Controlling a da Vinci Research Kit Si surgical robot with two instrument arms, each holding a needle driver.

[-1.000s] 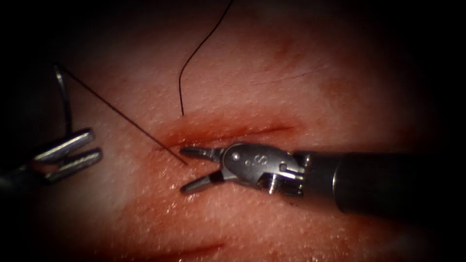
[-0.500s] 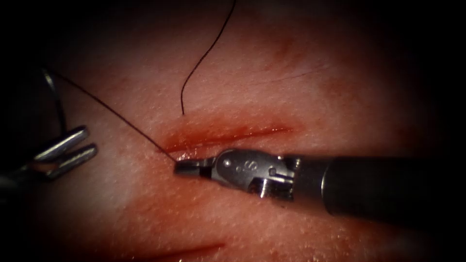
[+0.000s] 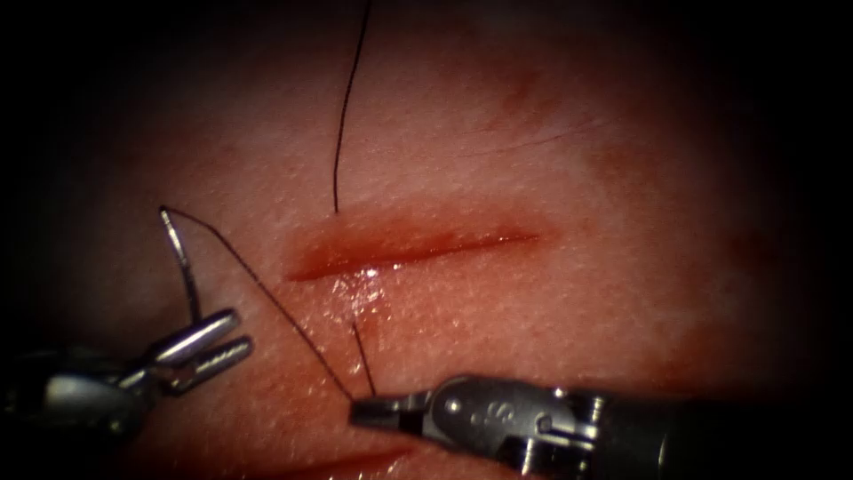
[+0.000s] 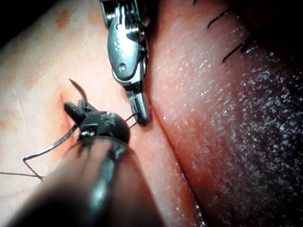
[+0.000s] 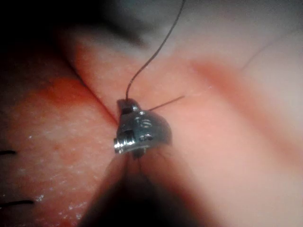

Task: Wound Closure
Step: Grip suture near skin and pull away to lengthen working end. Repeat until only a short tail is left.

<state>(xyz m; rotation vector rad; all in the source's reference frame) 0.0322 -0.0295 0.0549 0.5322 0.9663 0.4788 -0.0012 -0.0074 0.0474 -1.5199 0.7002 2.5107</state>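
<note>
Endoscope view of the tissue (image 3: 569, 293) with its cut (image 3: 413, 251) running roughly level across the middle of the frame, red fluid (image 3: 355, 289) glistening just below its left end. The left pincer (image 3: 203, 351), at lower left of the frame, has its jaws closed on the curved needle (image 3: 180, 262) near one end of the curve; the needle rises free above the jaws, wholly outside the tissue and to the left of the cut, and in the left wrist view the same needle (image 4: 52, 144) arcs across that tool's tip. From the needle's upper end the thread (image 3: 267, 298) descends diagonally to the right pincer (image 3: 373, 413), low in the centre of the frame below the cut, whose jaws are closed on the thread; a short strand climbs from those jaws to the tissue just under the cut. A second strand leaves the tissue above the cut and runs to the upper edge of the frame. Compared with a second ago, the right pincer has closed on the thread beside the cut and drawn it downward, which suggests thread is being pulled through while the needle is parked clear.
</note>
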